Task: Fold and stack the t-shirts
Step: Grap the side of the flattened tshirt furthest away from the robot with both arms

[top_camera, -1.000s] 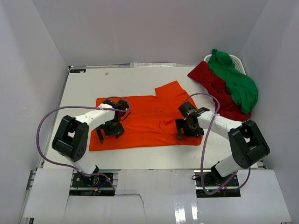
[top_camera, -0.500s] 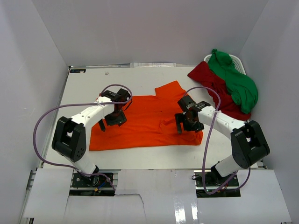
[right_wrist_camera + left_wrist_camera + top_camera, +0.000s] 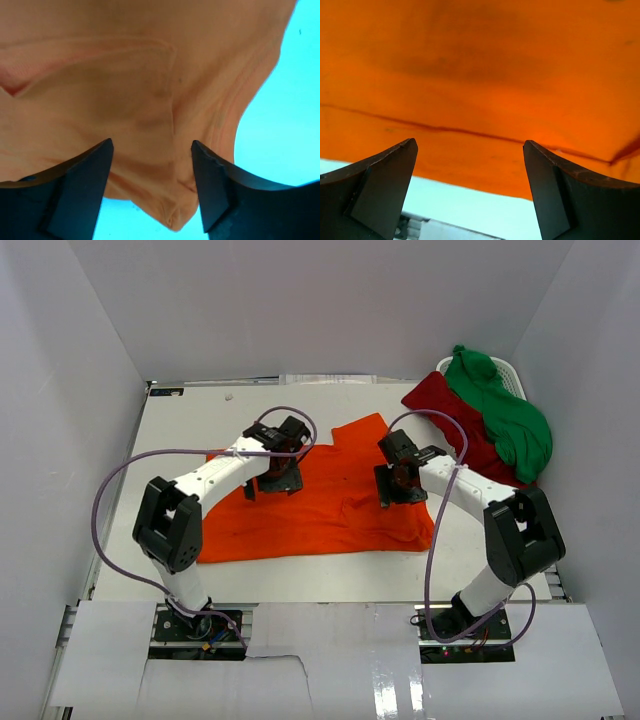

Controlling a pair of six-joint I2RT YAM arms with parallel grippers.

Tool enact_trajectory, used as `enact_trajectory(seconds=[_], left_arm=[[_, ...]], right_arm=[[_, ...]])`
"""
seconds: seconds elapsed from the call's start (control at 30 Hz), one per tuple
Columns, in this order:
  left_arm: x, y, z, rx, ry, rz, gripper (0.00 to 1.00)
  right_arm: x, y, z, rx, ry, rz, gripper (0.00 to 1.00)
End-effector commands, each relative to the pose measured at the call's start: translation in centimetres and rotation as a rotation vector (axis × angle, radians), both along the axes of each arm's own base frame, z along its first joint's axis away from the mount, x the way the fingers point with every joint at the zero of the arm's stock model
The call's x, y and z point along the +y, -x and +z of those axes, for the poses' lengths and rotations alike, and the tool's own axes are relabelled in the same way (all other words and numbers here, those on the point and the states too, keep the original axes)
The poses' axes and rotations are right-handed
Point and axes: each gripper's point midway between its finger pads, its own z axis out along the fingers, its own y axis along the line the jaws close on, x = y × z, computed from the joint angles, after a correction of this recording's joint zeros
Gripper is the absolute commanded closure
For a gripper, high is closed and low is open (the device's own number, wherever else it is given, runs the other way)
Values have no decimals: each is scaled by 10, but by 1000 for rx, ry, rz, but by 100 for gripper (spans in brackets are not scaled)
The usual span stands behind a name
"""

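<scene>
Orange shirt (image 3: 330, 515) lies spread flat at the centre of the counter (image 3: 190, 420). The dark red shirt (image 3: 455, 425) and green shirt (image 3: 505, 420) are heaped at 2 o'clock, unfolded. In the last second both arms have moved from the shirt's near half toward 12 o'clock. The left claw (image 3: 469, 144) now hangs over its middle, jaws wide and empty. The right claw (image 3: 152, 142) hangs near the sleeve at 1 o'clock, jaws apart above the cloth, nothing pinched. This likely prepares a far-edge grasp for the first fold.

No legible text, label, brand or number on anything in view.
</scene>
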Motion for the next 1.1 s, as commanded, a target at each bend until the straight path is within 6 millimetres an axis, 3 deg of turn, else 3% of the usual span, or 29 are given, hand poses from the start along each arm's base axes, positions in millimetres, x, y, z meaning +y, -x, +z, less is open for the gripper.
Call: enact_trajectory(seconds=[0.0, 0.17, 0.23, 0.6, 0.87, 1.07], left_arm=[[-37, -15, 7, -41, 44, -83, 2], [-58, -13, 1, -37, 42, -108, 2], [-55, -11, -2, -33, 32, -104, 2], [-42, -5, -6, -37, -13, -81, 2], [-38, -3, -11, -28, -28, -72, 2], [-37, -2, -16, -16, -37, -72, 2]], right_arm=[[16, -36, 13, -94, -64, 36, 34], [16, -54, 2, -90, -60, 41, 42], [17, -61, 1, -107, -59, 49, 48], [18, -78, -15, -95, -47, 65, 48], [16, -82, -14, -100, -49, 60, 92], [21, -98, -2, -141, -51, 65, 92]])
